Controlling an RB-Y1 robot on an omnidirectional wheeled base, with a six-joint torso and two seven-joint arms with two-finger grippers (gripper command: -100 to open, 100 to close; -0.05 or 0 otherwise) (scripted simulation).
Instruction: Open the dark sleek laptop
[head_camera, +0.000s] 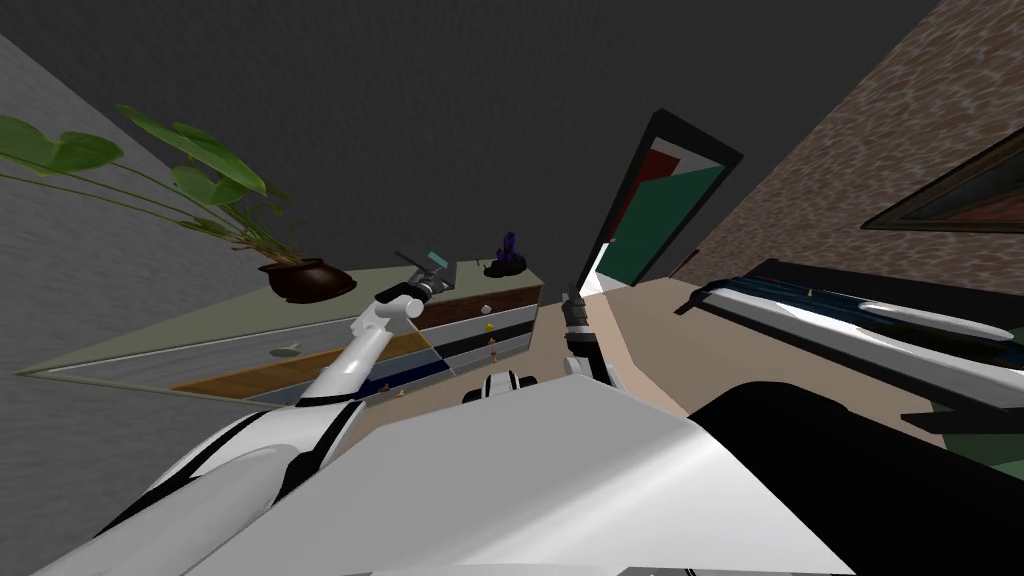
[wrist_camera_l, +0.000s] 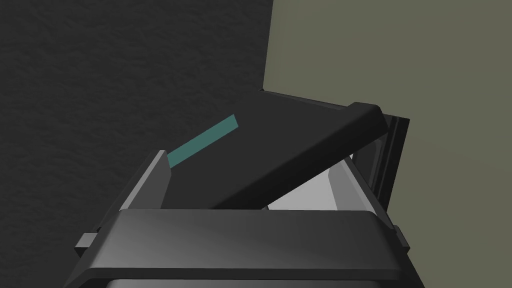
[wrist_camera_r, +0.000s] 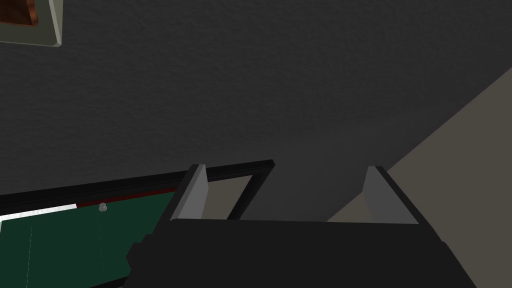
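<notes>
Left wrist view: hand (wrist_camera_l: 252, 157) astride laptop (wrist_camera_l: 290, 135)

Plant pot (head_camera: 305, 281), figurine (head_camera: 506, 259) flank laptop (wrist_camera_l: 280, 147) — wall (head_camera: 400, 120) behind

Laptop (wrist_camera_l: 280, 145) lid is a flat matt black, smooth, zero shine, with one teal strip that's just as dull. The surface (wrist_camera_l: 400, 60) it sits on is plain matt olive, no grain to it. The dark wall (wrist_camera_l: 100, 75) looks rough, kind of stippled. The left gripper (wrist_camera_l: 252, 162) has smooth pale grey fingers (wrist_camera_l: 150, 185) on a dark body with a soft sheen. One drawer front (head_camera: 290, 368) shows wood grain, and the plant pot (head_camera: 305, 282) is glossy dark brown.
</notes>
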